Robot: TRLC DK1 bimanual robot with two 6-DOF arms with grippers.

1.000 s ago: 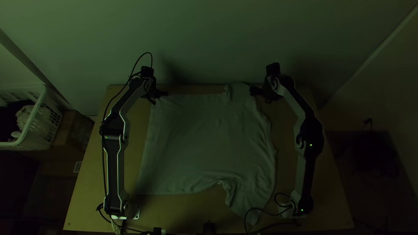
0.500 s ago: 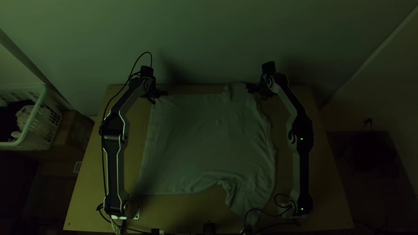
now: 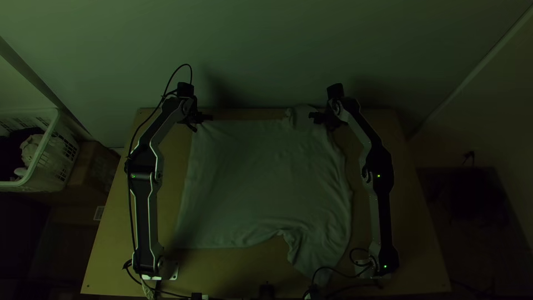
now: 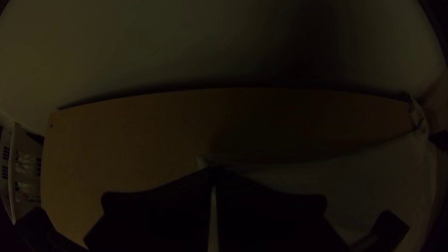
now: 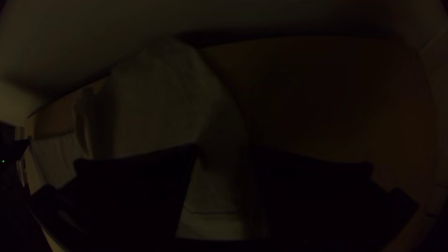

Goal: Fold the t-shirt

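The pale t-shirt [image 3: 261, 178] lies spread on the table, one sleeve toward the far edge and another part angled toward the near edge. At its far left corner is my left gripper [image 3: 202, 123]; in the left wrist view, the fingers of the left gripper [image 4: 214, 171] meet on that corner of the t-shirt [image 4: 378, 172]. My right gripper [image 3: 321, 123] is over the base of the far sleeve. In the right wrist view, the right gripper [image 5: 224, 148] stands open, with the t-shirt [image 5: 158, 98] beneath and between its fingers.
Bare wooden table [image 3: 233, 269] shows along the near edge and down both sides. A wall rises behind the far edge. Left of the table stands a white basket [image 3: 47, 153] holding cloth, beside a cardboard box [image 3: 95, 169]. Cables lie near both arm bases.
The right gripper has moved left, from beside the far sleeve to over it. My left arm has shifted very slightly left. The t-shirt lies much as before.
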